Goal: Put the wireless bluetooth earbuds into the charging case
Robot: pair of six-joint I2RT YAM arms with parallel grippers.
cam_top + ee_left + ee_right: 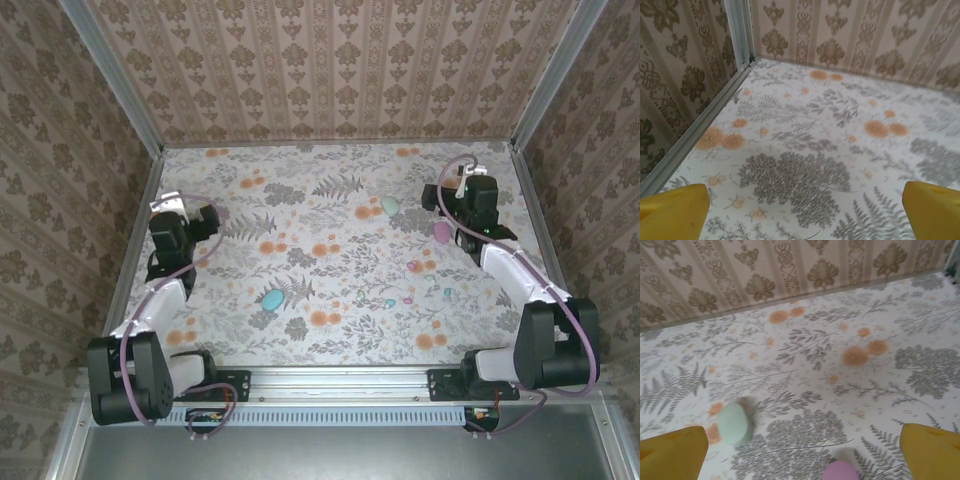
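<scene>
Loosely scattered earbuds (447, 294), axes too small to tell

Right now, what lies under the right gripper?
Below the open right gripper lies the pink case, cut off by the picture's edge; the mint case lies beside it. Both look closed, so their insides are hidden.

Our left arm (163, 300) and right arm (510, 268) have black joints, white links, lilac cables and yellow fingers (672, 212).
</scene>
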